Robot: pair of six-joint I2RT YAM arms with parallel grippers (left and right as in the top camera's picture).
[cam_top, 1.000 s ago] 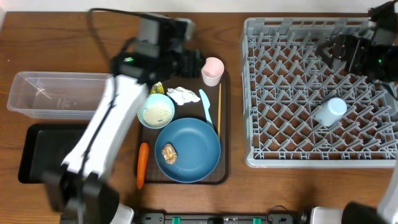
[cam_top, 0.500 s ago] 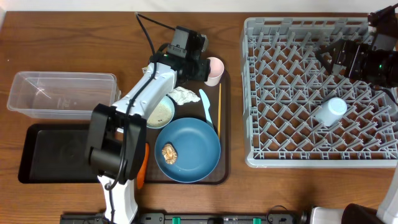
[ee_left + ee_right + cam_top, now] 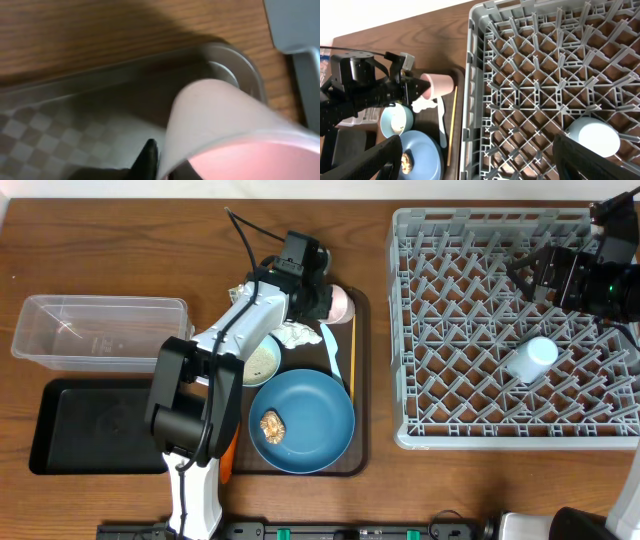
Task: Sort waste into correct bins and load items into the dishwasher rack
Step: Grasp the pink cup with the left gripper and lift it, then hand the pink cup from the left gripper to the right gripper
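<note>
The pink cup (image 3: 343, 302) stands at the back right corner of the brown serving tray (image 3: 362, 385). My left gripper (image 3: 325, 302) is shut on its rim. Up close the pink cup (image 3: 225, 125) is tilted, with one black finger (image 3: 147, 157) against its outer wall. The blue plate (image 3: 305, 420) carries a brown food lump (image 3: 271, 426). A light blue bowl (image 3: 260, 360), napkin (image 3: 297, 333), pale blue spoon (image 3: 333, 350) and chopstick (image 3: 353, 355) lie nearby. The carrot (image 3: 230, 460) is partly hidden by my left arm. My right gripper (image 3: 535, 272) hangs open over the dishwasher rack (image 3: 410, 330), which holds a light blue cup (image 3: 530, 358).
The clear tub (image 3: 100, 332) sits at the far left with the black tray (image 3: 95, 425) in front of it. My left arm stretches from the table's front edge across the serving tray's left side. The rack (image 3: 545, 75) fills the right half of the table.
My left gripper has closed on the pink cup's rim, and the cup has shifted a little to the left. The right arm has hardly moved.
</note>
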